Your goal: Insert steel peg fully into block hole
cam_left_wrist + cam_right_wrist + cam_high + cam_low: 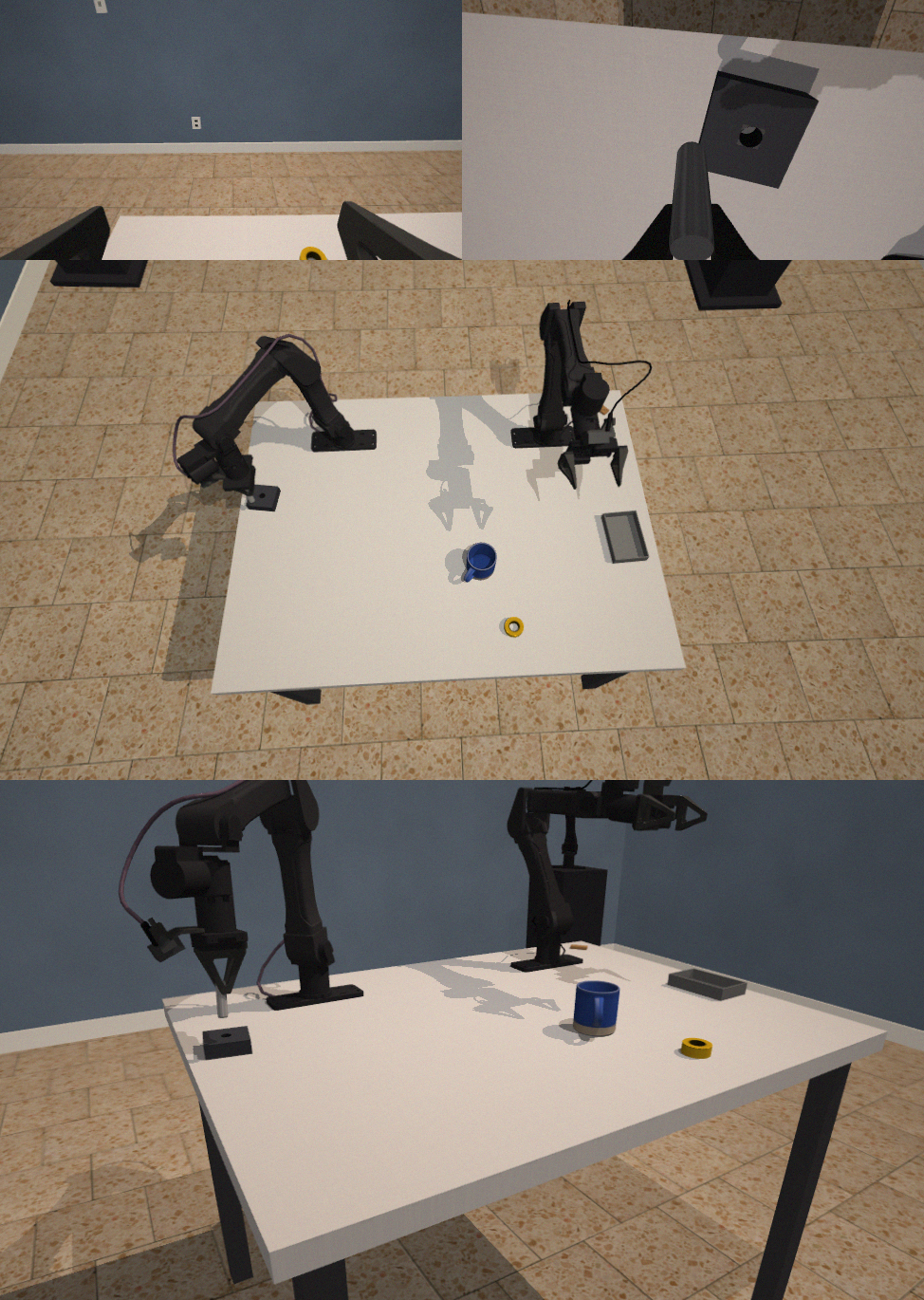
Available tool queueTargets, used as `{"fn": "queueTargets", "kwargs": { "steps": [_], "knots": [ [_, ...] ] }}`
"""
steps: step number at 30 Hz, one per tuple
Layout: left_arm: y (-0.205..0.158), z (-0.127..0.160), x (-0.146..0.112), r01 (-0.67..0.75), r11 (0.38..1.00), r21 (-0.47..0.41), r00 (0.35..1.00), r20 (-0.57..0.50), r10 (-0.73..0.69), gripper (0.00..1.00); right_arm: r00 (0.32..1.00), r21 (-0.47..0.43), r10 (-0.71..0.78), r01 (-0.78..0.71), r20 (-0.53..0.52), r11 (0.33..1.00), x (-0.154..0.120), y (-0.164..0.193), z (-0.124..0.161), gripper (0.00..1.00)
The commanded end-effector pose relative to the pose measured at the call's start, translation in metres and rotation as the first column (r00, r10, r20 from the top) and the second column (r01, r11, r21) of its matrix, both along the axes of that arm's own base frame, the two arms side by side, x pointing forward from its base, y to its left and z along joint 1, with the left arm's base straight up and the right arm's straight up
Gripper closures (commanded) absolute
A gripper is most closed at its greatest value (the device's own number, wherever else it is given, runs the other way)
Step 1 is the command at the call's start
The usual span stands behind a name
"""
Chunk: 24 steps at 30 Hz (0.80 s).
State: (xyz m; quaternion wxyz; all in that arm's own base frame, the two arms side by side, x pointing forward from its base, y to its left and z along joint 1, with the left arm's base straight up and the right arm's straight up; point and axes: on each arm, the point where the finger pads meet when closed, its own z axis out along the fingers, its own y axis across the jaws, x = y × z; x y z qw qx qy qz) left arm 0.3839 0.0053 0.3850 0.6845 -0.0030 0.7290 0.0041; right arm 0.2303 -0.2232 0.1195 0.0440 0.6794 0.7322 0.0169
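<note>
The dark block (271, 501) (227, 1047) (728, 154) lies flat near the table edge, its round hole facing up. My right gripper (223, 991) (692, 214) is shut on the steel peg (222, 1005) (691, 190), which points down, about upright. The peg's lower end hangs above the block's top, with a gap in the exterior view. In the right wrist view the hole is to the right of the peg's line. In the top view the arm mostly hides the peg. My left gripper (598, 486) (223, 215) is open and empty, high above the table's far side from the block.
A blue mug (481, 559) (596, 1006) stands mid-table. A yellow ring (506, 626) (696, 1051) (304, 251) lies beyond it. A grey tray (609, 544) (704, 989) is by the opposite side edge. The block sits close to the edge of the white table (336, 596) (452, 1116).
</note>
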Motion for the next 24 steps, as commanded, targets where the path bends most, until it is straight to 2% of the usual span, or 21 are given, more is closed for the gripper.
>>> {"fn": "queueTargets", "kwargs": {
  "steps": [1, 11, 13, 17, 21, 22, 24],
  "knots": [
    [-0.004, 0.022, -0.002, 0.01, 1.0, -0.001, 0.998, 0.063, -0.01, 0.0, 0.99, 0.064, -0.087, 0.094, -0.112, 0.993, -0.037, -0.005, 0.013, 1.0],
    [-0.004, 0.022, -0.002, 0.01, 1.0, -0.001, 0.998, 0.063, -0.01, 0.0, 0.993, 0.056, -0.071, 0.077, -0.094, 0.995, -0.034, -0.002, 0.017, 1.0],
    [-0.004, 0.022, -0.002, 0.01, 1.0, -0.001, 0.998, 0.063, -0.01, 0.0, 0.991, 0.081, -0.069, 0.078, -0.118, 0.994, -0.036, 0.001, -0.009, 1.0],
    [-0.004, 0.022, -0.002, 0.01, 1.0, -0.001, 0.998, 0.063, -0.01, 0.0, 0.991, 0.081, -0.069, 0.078, -0.118, 0.994, -0.037, 0.002, -0.036, 1.0],
    [-0.004, 0.022, -0.002, 0.01, 1.0, -0.001, 0.998, 0.063, -0.01, 0.0, 0.991, 0.081, -0.069, 0.078, -0.118, 0.994, -0.037, 0.002, -0.037, 1.0],
    [-0.004, 0.022, -0.002, 0.01, 1.0, -0.001, 0.998, 0.063, -0.01, 0.0, 0.993, 0.053, -0.072, 0.077, -0.091, 0.996, -0.033, -0.003, -0.027, 1.0],
    [-0.004, 0.022, -0.002, 0.01, 1.0, -0.001, 0.998, 0.063, -0.01, 0.0, 0.993, 0.053, -0.072, 0.077, -0.091, 0.996, -0.033, -0.003, -0.027, 1.0]
  ]
}}
